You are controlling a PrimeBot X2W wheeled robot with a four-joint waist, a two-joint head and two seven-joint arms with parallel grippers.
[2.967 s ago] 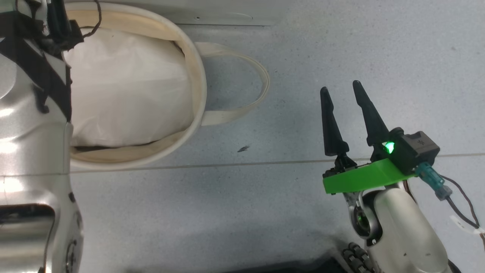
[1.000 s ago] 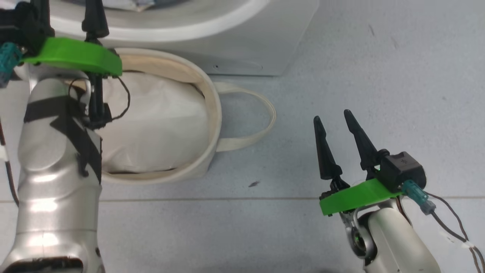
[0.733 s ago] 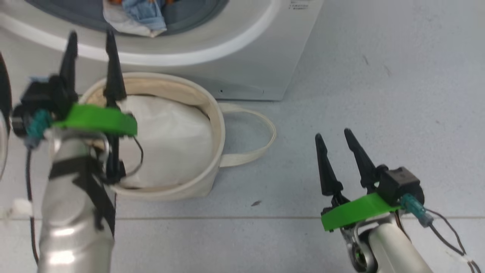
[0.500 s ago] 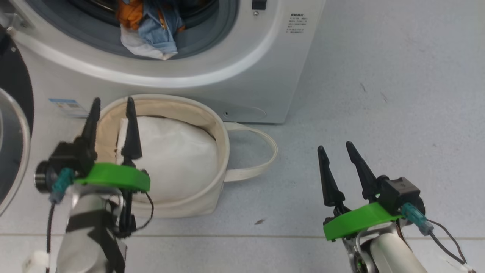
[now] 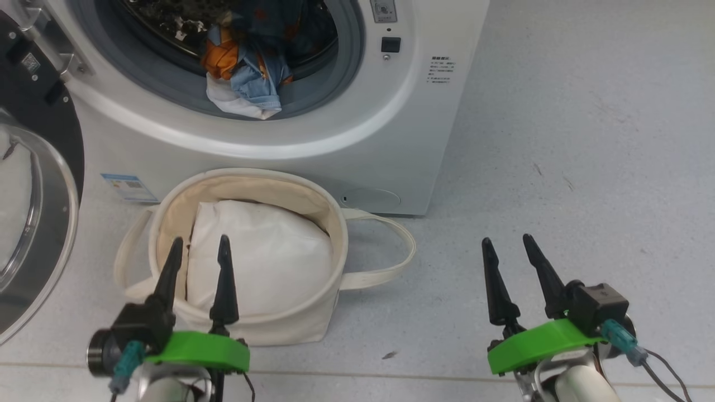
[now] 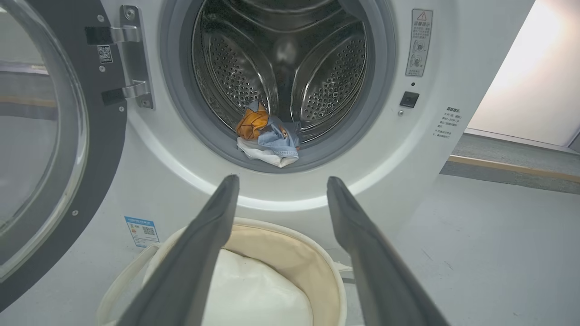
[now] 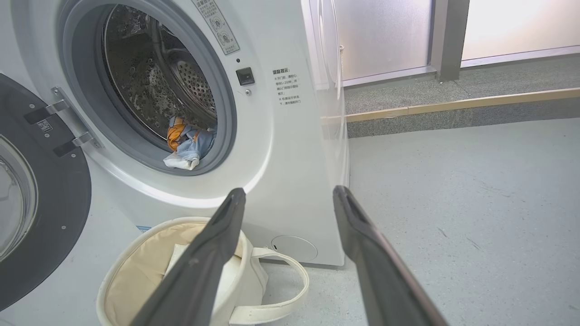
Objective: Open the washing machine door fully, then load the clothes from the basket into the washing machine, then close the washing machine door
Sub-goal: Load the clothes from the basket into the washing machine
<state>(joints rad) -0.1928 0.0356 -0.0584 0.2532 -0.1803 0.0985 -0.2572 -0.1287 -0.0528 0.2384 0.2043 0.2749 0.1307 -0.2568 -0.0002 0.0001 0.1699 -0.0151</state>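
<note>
Left wrist view: washing machine bears blue sticker, unreadable.

Head view, all placed off the washing machine:
- Its top is cut by the upper edge.
- Washing machine door, to its left, runs off the left edge, so only part of the ring and glass shows.
- Clothes at the lower lip of its opening: the rear part is lost in the dark drum.
- Basket in front of it: the white bundle covers its floor, so whatever's underneath can't be told.
- Sticker and printed label on its front: too small to read.
- Left claw and right claw: arms cut by the bottom edge.
</note>
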